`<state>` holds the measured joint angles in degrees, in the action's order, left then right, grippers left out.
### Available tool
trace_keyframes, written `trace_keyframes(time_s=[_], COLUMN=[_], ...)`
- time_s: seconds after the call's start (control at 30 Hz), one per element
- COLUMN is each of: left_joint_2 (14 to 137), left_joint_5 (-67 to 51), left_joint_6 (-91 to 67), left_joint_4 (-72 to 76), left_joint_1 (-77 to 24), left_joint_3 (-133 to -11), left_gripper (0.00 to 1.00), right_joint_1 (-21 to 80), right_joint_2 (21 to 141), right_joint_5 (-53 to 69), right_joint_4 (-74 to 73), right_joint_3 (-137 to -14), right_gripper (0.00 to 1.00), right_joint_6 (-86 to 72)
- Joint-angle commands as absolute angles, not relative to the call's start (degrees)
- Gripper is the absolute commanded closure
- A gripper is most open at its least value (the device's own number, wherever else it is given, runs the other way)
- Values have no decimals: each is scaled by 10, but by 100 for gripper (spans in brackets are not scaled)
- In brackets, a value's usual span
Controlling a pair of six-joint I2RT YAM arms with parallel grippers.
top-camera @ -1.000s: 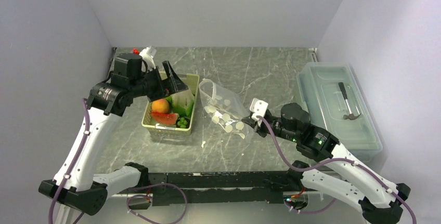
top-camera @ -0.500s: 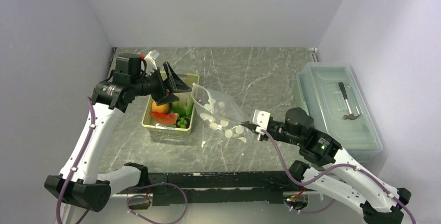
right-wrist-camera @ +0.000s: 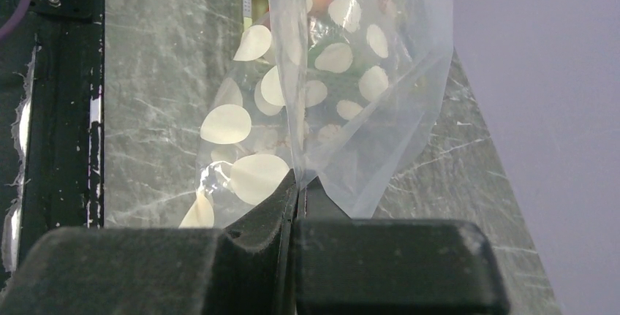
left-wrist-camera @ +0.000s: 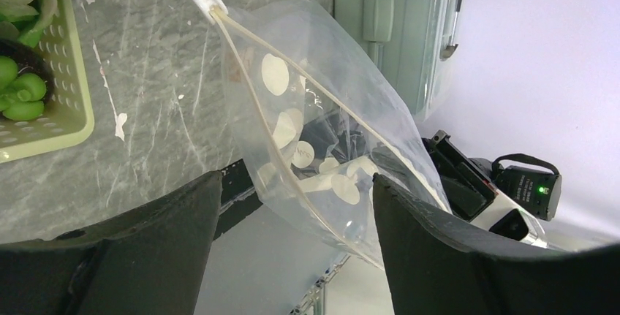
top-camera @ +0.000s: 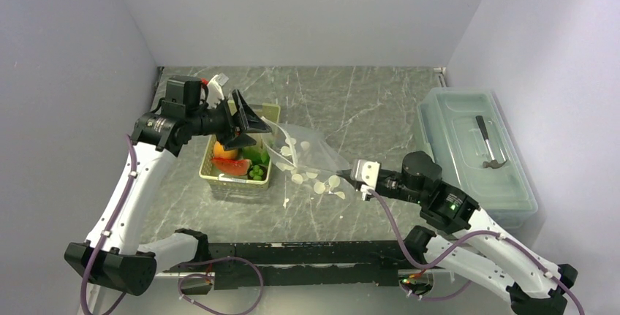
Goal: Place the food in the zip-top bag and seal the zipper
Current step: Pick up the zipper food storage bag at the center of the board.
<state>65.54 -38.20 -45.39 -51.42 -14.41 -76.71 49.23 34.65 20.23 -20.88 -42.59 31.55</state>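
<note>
Right gripper (right-wrist-camera: pixel 298 187): closed tight on the zip-top bag's (top-camera: pixel 311 156) edge.
Left gripper (left-wrist-camera: pixel 296 183): spread wide, holding nothing, beside the bag.
Food (top-camera: pixel 234 165): in the basket (top-camera: pixel 234 186).

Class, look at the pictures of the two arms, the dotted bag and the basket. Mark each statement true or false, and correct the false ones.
1. The right gripper is shut on the zip-top bag. True.
2. The food lies inside the bag. False: it lies in the yellow-green basket, and the bag holds none.
3. The left gripper is open. True.
4. The clear lidded box stands on the left arm's side of the table. False: it stands on the right arm's side.
</note>
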Motion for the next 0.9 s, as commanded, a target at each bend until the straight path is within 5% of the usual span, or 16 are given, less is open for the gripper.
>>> trace_keyframes(time_s=[0.0, 0.5, 0.7, 0.8, 0.87], left_joint_2=[656, 658, 658, 659, 660], left_joint_5=[-402, -415, -419, -417, -413], left_joint_6=[-460, -451, -447, -441, -435], left_joint_4=[-500, -503, -506, -508, -514], left_joint_1=[-142, -142, -142, -142, -142], left_joint_3=[-764, -754, -757, -759, -762], left_gripper=[20, 43, 71, 99, 100], right_joint_1=[496, 511, 521, 524, 524], right_joint_2=[347, 385, 393, 396, 399], right_joint_5=[228, 193, 157, 145, 139], right_joint_4=[-166, -133, -119, -112, -111], right_joint_3=[-442, -461, -457, -455, -459], right_gripper=[100, 100, 100, 100, 100], right_joint_6=[338, 378, 386, 385, 377])
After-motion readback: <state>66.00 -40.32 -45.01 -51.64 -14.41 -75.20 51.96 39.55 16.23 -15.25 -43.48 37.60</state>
